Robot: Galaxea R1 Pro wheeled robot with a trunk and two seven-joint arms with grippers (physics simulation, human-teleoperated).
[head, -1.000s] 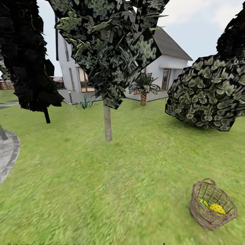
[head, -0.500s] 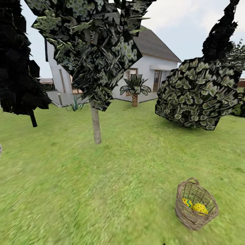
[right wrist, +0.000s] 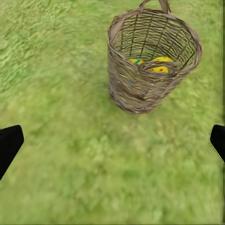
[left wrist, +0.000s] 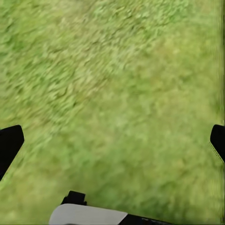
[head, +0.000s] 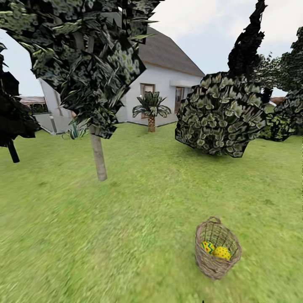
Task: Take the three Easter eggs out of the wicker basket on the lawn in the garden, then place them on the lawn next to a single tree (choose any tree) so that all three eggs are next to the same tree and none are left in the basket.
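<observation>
The wicker basket (head: 216,249) stands upright on the lawn (head: 126,235) at the lower right of the head view. Inside it I see two yellow Easter eggs, one with a blue zigzag (head: 208,246) and one with red dots (head: 221,253); a third is hidden. The tree (head: 99,158) with the pale straight trunk stands farther back to the left. In the right wrist view the basket (right wrist: 152,61) lies ahead of my open right gripper (right wrist: 113,143), with the eggs (right wrist: 159,68) showing through the weave. My left gripper (left wrist: 113,143) is open over bare grass.
A big leafy bush (head: 219,113) rises behind the basket. A small palm (head: 151,111) and a white house (head: 164,80) stand at the back. A dark tree with a thin black trunk (head: 12,151) is at the far left. Open grass lies between basket and tree.
The head camera has swung to the right, so the whole scene has shifted left in the picture. The paved circle has left the view. The basket itself has not moved.
</observation>
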